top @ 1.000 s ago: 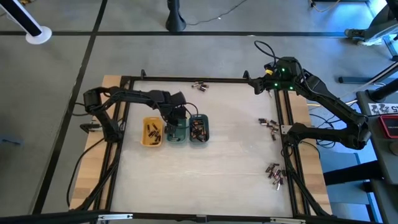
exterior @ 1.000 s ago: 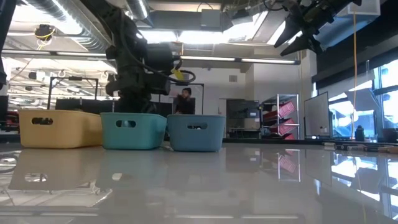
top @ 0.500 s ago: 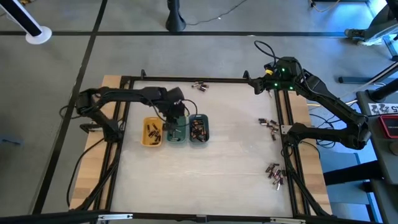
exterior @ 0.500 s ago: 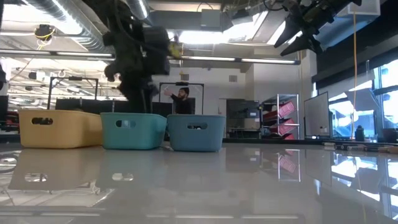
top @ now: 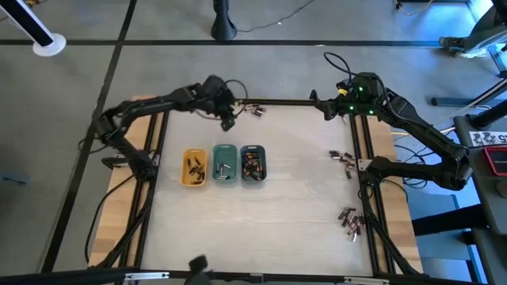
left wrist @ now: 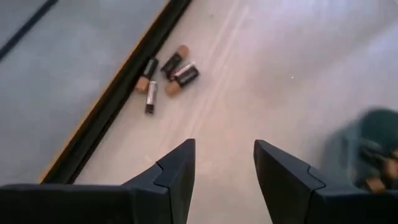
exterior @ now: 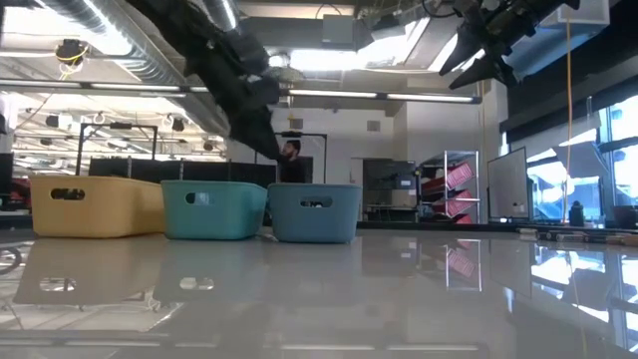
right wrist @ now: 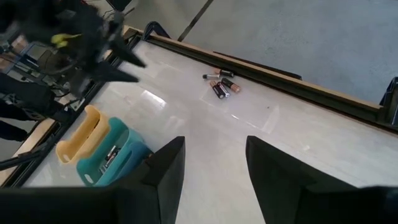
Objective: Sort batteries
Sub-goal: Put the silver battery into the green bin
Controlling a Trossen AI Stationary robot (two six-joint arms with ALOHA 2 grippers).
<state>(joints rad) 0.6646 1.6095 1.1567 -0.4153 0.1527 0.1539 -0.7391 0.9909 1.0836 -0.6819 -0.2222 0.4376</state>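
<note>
Batteries lie in loose groups on the table: a few by the far rail, also in the left wrist view and the right wrist view, some by the right rail and some near the right front. More lie in the yellow tray, the green tray and the grey-blue tray. My left gripper is open and empty, raised above the table between the trays and the far group. My right gripper is open and empty, held high at the far right corner.
A black frame rail runs around the table. The three trays stand side by side left of the table's middle. A person stands in the room far behind the table.
My left gripper has risen out of the green tray and swung toward the table's far edge, toward the batteries by the far rail. It is empty and tipped forward. A battery lies in the green tray where the gripper was. My right arm has kept still.
</note>
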